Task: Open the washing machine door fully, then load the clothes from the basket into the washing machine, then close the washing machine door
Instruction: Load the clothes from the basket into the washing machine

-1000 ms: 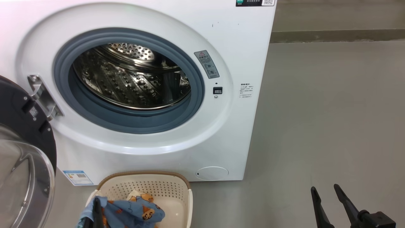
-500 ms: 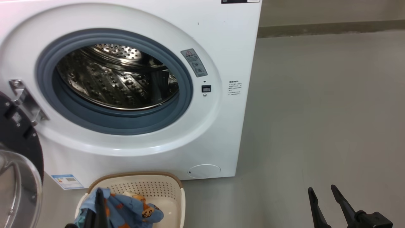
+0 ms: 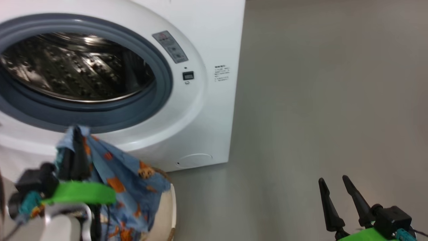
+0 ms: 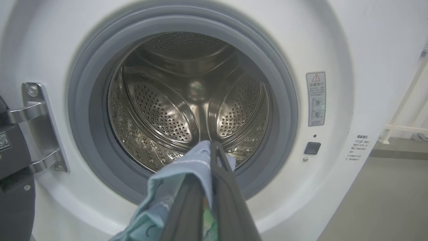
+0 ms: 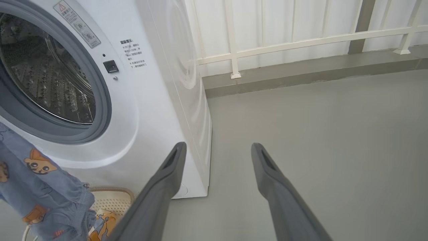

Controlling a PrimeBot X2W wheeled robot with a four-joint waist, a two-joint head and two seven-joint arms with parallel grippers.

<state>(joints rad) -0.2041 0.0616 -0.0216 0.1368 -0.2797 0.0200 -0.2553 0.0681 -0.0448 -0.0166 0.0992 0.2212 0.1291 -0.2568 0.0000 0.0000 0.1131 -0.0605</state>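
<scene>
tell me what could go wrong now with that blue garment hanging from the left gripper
1. The garment hangs long below the left gripper; its tail may drape over the gasket and get caught when the door closes.
2. Its lower end hangs by the basket, so it could snag there or drag another piece out.
3. Only a small fold looks pinched; it might slip.

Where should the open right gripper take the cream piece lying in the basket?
Take the cream piece by its exposed bunched part, likely from above, on the side nearest the right gripper: the basket walls bar a sideways approach, and the blue garment hanging from the left gripper drapes over the far side.
</scene>
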